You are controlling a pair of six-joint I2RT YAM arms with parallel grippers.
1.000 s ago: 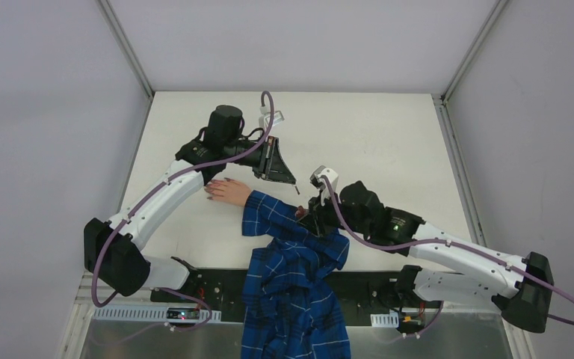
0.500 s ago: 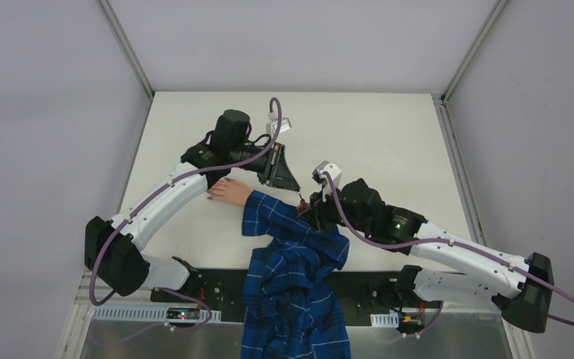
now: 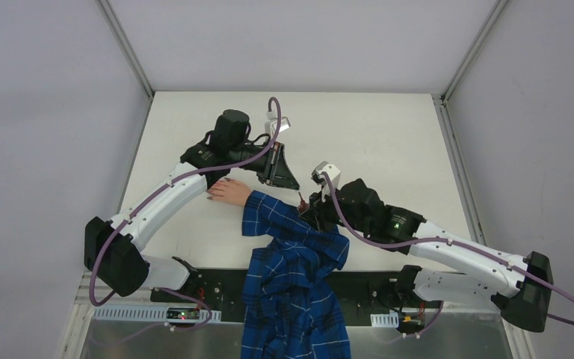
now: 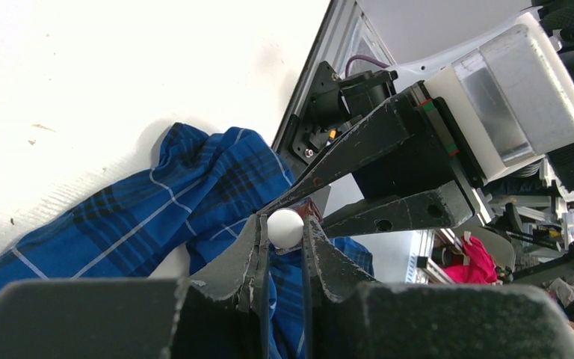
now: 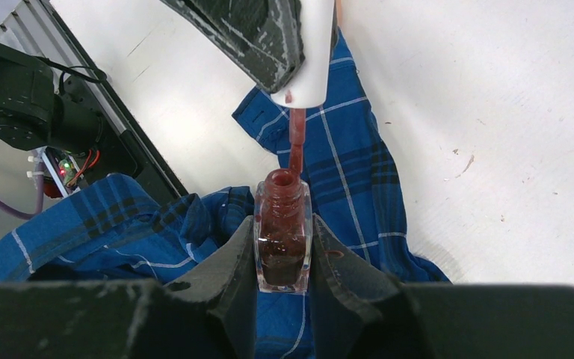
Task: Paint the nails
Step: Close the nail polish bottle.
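A pale hand (image 3: 230, 192) in a blue plaid sleeve (image 3: 269, 213) lies on the table, its dark nails (image 3: 210, 194) pointing left. My right gripper (image 5: 284, 235) is shut on a small glass polish bottle (image 5: 283, 247) of dark red polish, held over the sleeve. My left gripper (image 4: 285, 223) is shut on the white brush cap (image 4: 285, 228). The red brush stem (image 5: 296, 146) under the cap (image 5: 315, 67) reaches down into the bottle's open neck. Seen from above, the left gripper (image 3: 294, 185) and the right gripper (image 3: 308, 203) meet just right of the hand.
The plaid shirt (image 3: 295, 299) trails off the near table edge over the black base rail (image 3: 217, 288). The white table (image 3: 374, 142) has raised frame posts at its back corners. Both arms crowd the middle, with the left arm (image 3: 164, 202) arching over the hand.
My left gripper edged right and down, bringing the brush from beside the bottle into its neck. The right gripper with the bottle shifted slightly. The hand stayed put.
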